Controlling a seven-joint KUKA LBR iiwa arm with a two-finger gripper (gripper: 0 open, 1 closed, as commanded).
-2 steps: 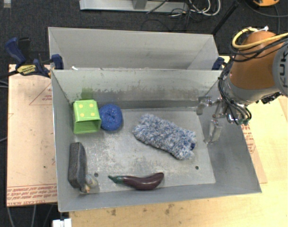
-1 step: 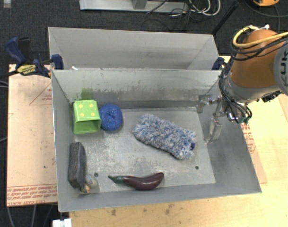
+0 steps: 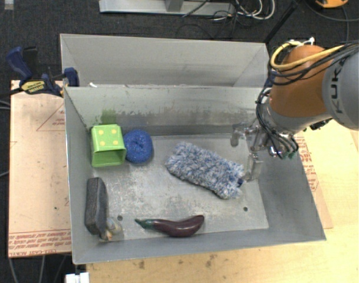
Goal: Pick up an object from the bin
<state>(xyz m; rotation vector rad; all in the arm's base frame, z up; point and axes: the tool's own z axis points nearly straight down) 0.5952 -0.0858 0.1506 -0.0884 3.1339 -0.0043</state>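
With the gripper (image 3: 250, 171) at the right end of the shaggy blue-and-white cloth (image 3: 204, 170) — claw state cannot be told — centre over the cloth's bulk before closing.

Fig.: grey metal bin (image 3: 167, 108), seen from above. Back-left corner: green dotted cube (image 3: 106, 145), w/ blue round yarn-like ball (image 3: 138, 147) against its right side. Centre-right: blue-white fuzzy cloth mitt (image 3: 206, 170), lying slantwise, apart from ball. Front-left, along left wall: dark grey oblong brush (image 3: 96, 205). Front centre: purple plastic aubergine (image 3: 176, 226), right of brush, before mitt. Arm's gripper (image 3: 252, 161) just beside mitt's right end.
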